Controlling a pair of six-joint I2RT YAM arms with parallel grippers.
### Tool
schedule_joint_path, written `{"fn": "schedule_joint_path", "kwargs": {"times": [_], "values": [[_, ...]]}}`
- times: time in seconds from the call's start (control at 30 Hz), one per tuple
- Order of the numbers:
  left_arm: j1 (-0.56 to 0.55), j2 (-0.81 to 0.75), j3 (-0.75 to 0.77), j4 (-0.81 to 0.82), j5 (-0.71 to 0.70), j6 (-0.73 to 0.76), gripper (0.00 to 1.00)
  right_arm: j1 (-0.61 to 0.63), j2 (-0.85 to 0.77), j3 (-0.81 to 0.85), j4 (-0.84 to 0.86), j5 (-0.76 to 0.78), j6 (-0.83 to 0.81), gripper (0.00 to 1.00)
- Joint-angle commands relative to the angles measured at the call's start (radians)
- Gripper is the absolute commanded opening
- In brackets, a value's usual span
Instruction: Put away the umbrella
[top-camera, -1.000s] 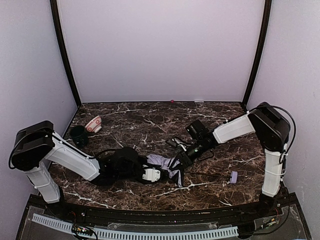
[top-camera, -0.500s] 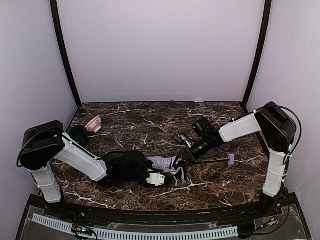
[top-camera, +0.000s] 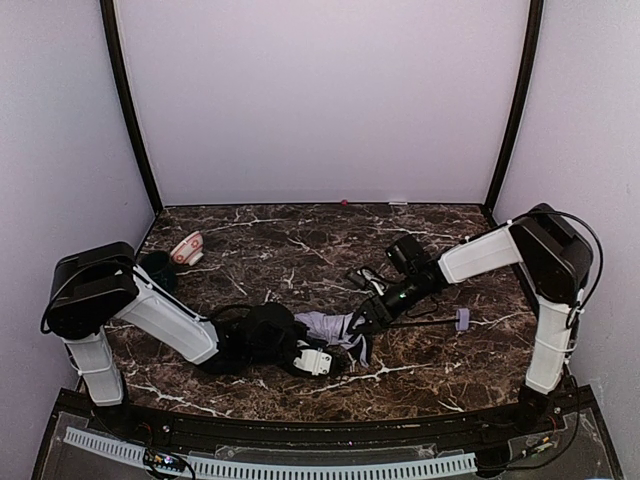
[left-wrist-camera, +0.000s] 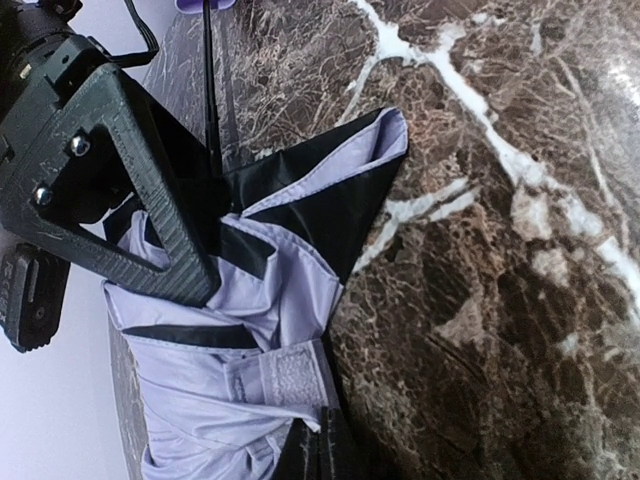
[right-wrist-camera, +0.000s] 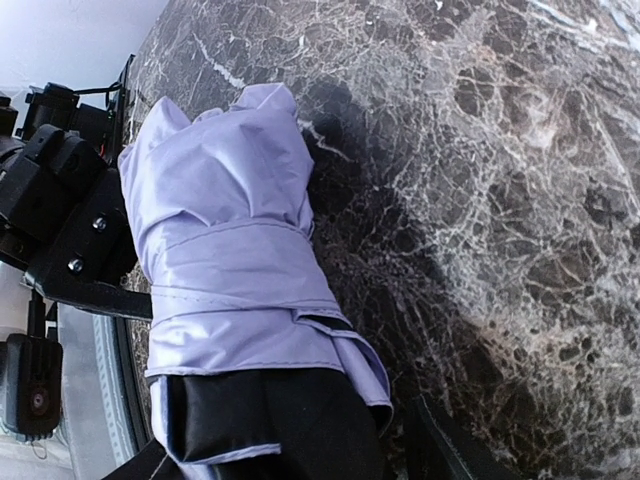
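The umbrella (top-camera: 332, 327) lies folded in mid-table, a lavender bundle with black underside. Its thin shaft runs right to the small knob (top-camera: 462, 320). A strap (right-wrist-camera: 235, 300) is wrapped round the canopy, and its fastening patch (left-wrist-camera: 290, 378) shows in the left wrist view. My left gripper (left-wrist-camera: 318, 455) is shut, pinching the canopy's fabric at the bundle's near side. My right gripper (right-wrist-camera: 295, 450) stands open astride the bundle's shaft end (top-camera: 362, 318), the black fabric between its fingers. Its right finger (right-wrist-camera: 445, 445) is clear of the fabric.
A red-patterned bowl (top-camera: 187, 247) and a black cup (top-camera: 157, 270) sit at the table's far left. Loose black cables (top-camera: 355, 282) lie behind the right gripper. The left arm (top-camera: 170, 320) stretches low across the table's front left.
The right gripper has opened wider round the bundle. The umbrella has swung, its knob moving toward the back. The left arm has shifted slightly right.
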Motion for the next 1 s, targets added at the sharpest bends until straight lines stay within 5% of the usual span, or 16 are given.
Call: {"fn": "schedule_joint_path", "kwargs": {"times": [0.0,0.17,0.3,0.43,0.73,0.97], "values": [[-0.005,0.057,-0.006,-0.09,-0.019,0.039,0.0,0.013,0.043,0.001,0.048,0.047,-0.047,0.64],[-0.005,0.056,-0.008,-0.094,-0.013,0.025,0.0,0.046,0.092,0.034,0.002,0.052,-0.117,0.61],[-0.005,0.079,0.001,-0.126,-0.022,0.032,0.0,0.053,0.105,0.024,0.035,0.033,-0.091,0.33],[-0.006,0.117,0.004,-0.149,-0.057,0.051,0.07,0.035,0.088,-0.003,0.088,0.027,-0.052,0.18],[-0.006,0.11,0.055,-0.311,-0.066,0.005,0.32,0.016,0.081,0.009,0.106,0.008,-0.03,0.06],[-0.012,0.064,0.0,-0.337,-0.13,-0.032,0.35,-0.011,0.039,0.005,0.114,0.043,-0.025,0.0]]}}
